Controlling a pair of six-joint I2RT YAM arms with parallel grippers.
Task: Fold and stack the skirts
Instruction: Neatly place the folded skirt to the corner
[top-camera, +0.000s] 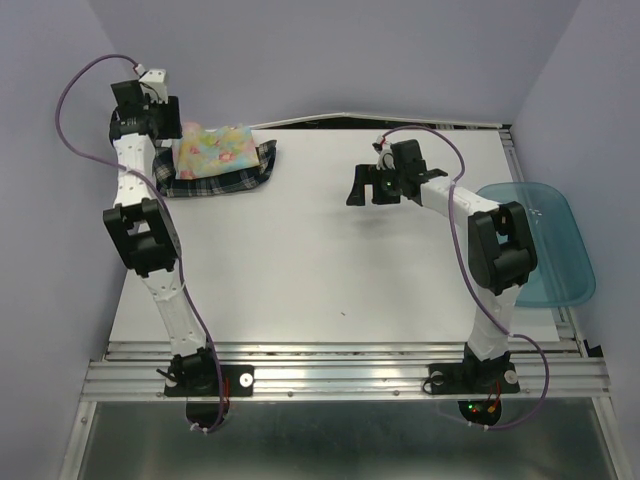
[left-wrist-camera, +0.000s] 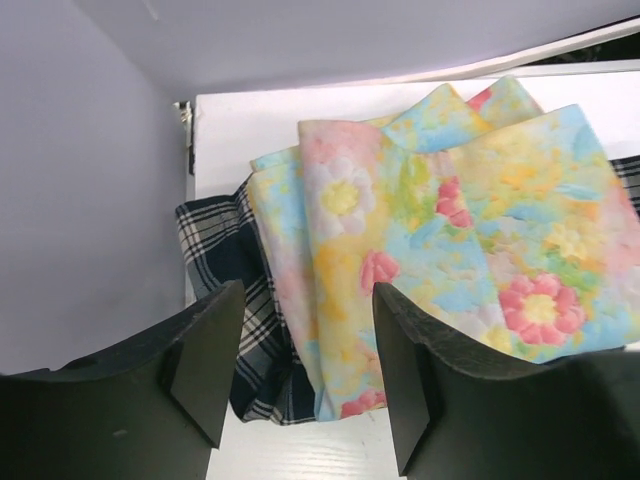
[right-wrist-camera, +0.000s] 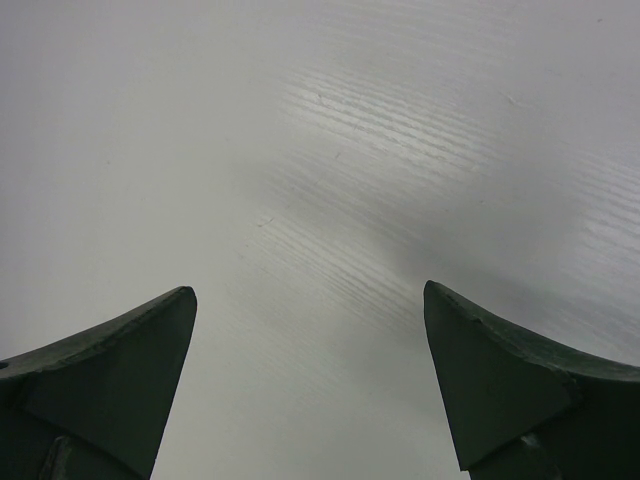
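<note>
The folded pastel floral skirt (top-camera: 215, 148) lies on top of the folded dark plaid skirt (top-camera: 225, 180) at the table's far left corner. The plaid skirt sticks out at the floral one's near and right edges. My left gripper (top-camera: 171, 128) hangs over the stack's left end. In the left wrist view its jaws (left-wrist-camera: 308, 300) stand open above the floral skirt (left-wrist-camera: 450, 230) and the plaid skirt (left-wrist-camera: 215, 250), holding nothing. My right gripper (top-camera: 368, 190) hovers over bare table right of centre. It is wide open (right-wrist-camera: 308, 290) and empty.
A translucent teal bin (top-camera: 540, 240) sits at the table's right edge, behind the right arm's elbow. The purple side wall (left-wrist-camera: 90, 200) stands close to the stack's left. The white table (top-camera: 320, 270) ends just beyond the skirts at the back.
</note>
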